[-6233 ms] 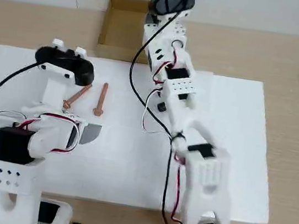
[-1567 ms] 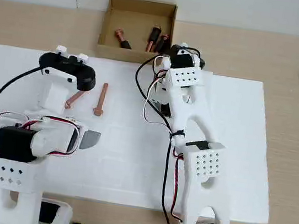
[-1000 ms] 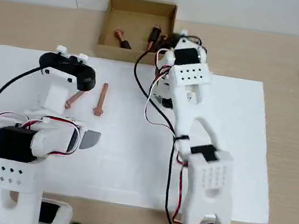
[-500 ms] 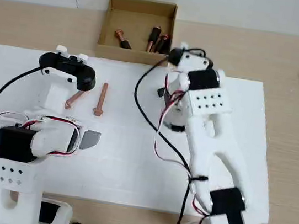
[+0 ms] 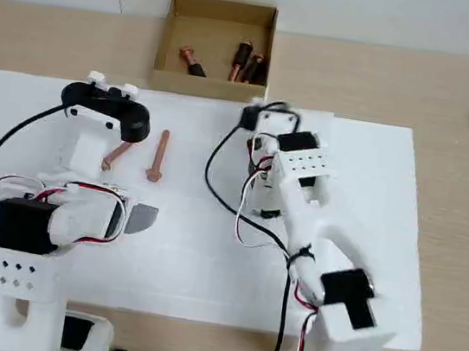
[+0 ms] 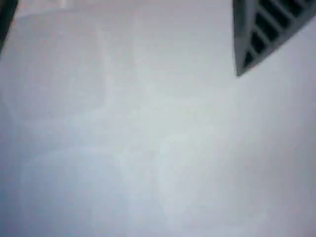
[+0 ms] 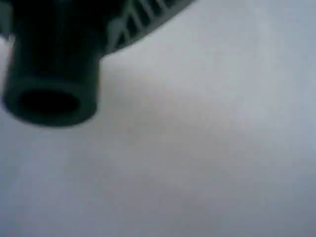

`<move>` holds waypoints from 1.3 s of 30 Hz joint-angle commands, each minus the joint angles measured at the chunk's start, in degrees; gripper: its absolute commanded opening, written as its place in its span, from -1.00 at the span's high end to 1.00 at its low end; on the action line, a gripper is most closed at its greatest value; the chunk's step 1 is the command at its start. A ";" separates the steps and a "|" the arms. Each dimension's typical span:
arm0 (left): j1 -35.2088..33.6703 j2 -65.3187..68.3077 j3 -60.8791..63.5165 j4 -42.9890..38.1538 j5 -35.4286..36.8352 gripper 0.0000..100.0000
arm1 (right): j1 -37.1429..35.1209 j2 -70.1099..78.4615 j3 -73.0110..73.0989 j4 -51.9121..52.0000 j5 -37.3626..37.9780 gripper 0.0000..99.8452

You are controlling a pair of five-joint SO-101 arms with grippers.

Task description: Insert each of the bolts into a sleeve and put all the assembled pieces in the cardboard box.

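Currently mid-run: three assembled pieces (image 5: 239, 58) are in the cardboard box (image 5: 218, 29) at the far side of the counter (image 5: 456, 93). Two bare bolts lie on the white sheet (image 5: 177, 272): one bolt (image 5: 160, 155) in the open, the other bolt (image 5: 118, 155) just beside it and partly under the left arm (image 5: 89, 155). Step in hand, as I read it: fetching the next sleeve. The right wrist view has a black sleeve (image 7: 49, 79) close beside the right gripper (image 7: 101, 37), open bore facing the camera, sheet behind it. Can't tell whether that gripper is clamped on it or merely next to it. The left gripper (image 6: 122, 54) is spread apart with nothing between, just sheet below. Next move needs a confirmed firm hold on the sleeve with the bore left unobstructed. Then the left gripper goes down onto a bolt, gripped near the head so the shank stays free; the exposed one looks like the easier pick. Shank and bore have to line up coaxially before pushing, and a small tilt will likely jam it. After that, into the box with the others.
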 commanded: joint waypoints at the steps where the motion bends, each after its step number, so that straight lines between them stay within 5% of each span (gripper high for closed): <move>1: -0.26 -0.44 -0.22 0.09 0.00 0.42 | 0.48 -0.04 -0.26 -0.66 3.16 0.99; 7: -0.26 -0.44 -0.22 0.09 0.00 0.42 | 0.31 -0.04 -0.35 1.27 4.48 0.74; 39: -0.18 -0.44 -0.13 0.09 -0.09 0.42 | 0.22 7.78 -5.89 -1.63 4.48 0.76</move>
